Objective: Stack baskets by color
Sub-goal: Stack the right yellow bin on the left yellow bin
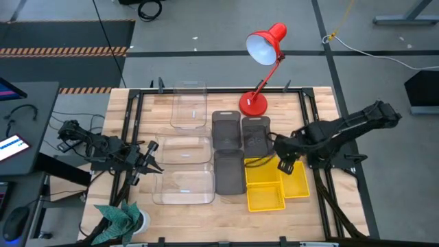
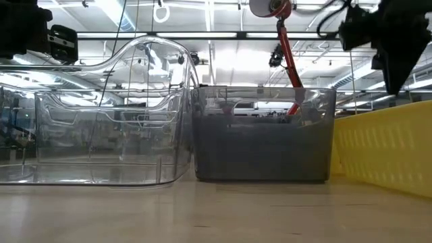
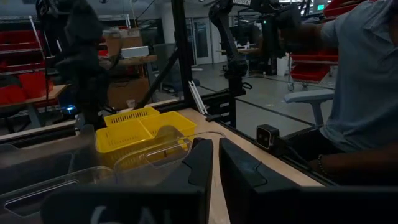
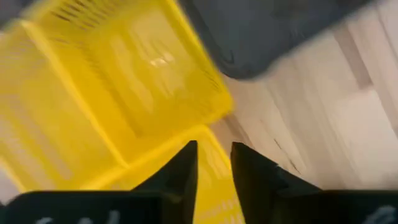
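Note:
Three clear baskets (image 1: 184, 149) lie in a column on the table's left half. Three dark grey baskets (image 1: 230, 173) lie at the middle. Three yellow baskets (image 1: 264, 186) stand together right of them. My right gripper (image 1: 285, 166) hangs over the yellow baskets (image 4: 124, 81), pointing down, open, with nothing between its fingers. My left gripper (image 1: 152, 159) waits level at the table's left side beside the clear baskets, its fingers (image 3: 202, 158) nearly together and touching nothing. In the low view a clear basket (image 2: 101, 115), a grey one (image 2: 263, 138) and a yellow one (image 2: 385, 148) stand in a row.
A red desk lamp (image 1: 264, 62) stands at the far edge behind the grey baskets. A green potted plant stands at the near left corner. A black frame (image 1: 130, 116) borders the table. A person (image 3: 364, 81) sits beyond the table edge.

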